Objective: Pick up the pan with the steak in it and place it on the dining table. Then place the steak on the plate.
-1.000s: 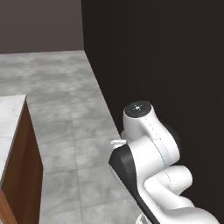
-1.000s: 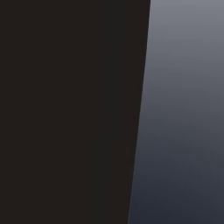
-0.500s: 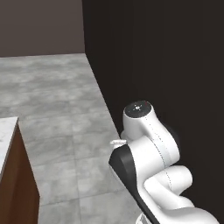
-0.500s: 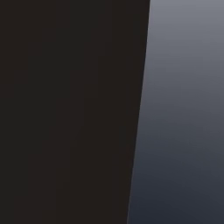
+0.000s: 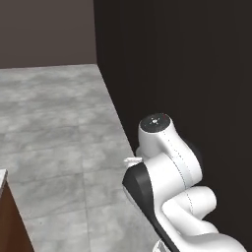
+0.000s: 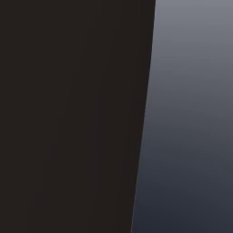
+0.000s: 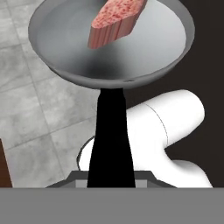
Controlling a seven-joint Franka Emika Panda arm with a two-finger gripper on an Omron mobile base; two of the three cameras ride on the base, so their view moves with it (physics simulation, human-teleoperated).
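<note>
Pan (image 7: 109,43) grey, round, black handle clamped by end effector (image 7: 111,177); pinkish-red steak (image 7: 117,19) inside.

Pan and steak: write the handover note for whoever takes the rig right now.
Gripper: shut on the pan's black handle; its fingers show on either side of the handle in the hand view.
Pan: lifted, carried over grey floor tiles beside a dark wall.
Steak: in the pan, near its far rim.
Done: pan picked up with the steak in it.
Left: reach the dining table, set the pan down, move the steak to the plate.
</note>
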